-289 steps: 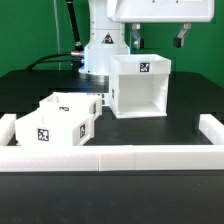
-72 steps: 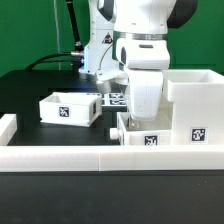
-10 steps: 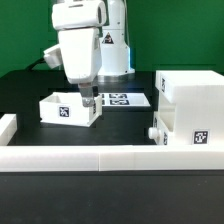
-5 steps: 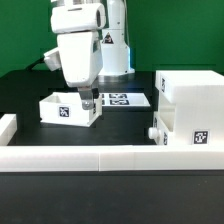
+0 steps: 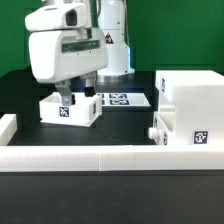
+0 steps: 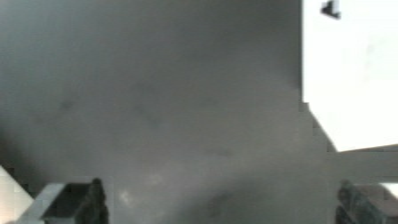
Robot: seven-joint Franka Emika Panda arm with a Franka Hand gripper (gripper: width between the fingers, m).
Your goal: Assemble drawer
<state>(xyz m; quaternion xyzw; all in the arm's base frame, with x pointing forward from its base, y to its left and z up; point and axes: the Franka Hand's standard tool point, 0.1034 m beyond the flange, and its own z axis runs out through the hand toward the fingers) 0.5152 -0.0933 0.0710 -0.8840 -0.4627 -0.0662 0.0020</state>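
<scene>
gripper [image 5: 77, 97]: jaws apart, empty, above small tray [image 5: 66, 112], exterior view's left | tray judged light, stiff, slick plastic | hold: pinch one thin side wall

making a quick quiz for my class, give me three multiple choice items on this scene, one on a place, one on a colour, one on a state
1. In the exterior view, where does the loose tray lie from the casing? A) to its left B) on top of it C) to its right
2. The table top is A) white B) black C) green
3. The tool is A) shut on the tray B) open, holding nothing C) shut on the casing
Answers: 1 A, it sits apart toward the exterior view's left; 2 B, the bare surface is black; 3 B, the wrist view shows the fingers wide apart, nothing between.
</scene>
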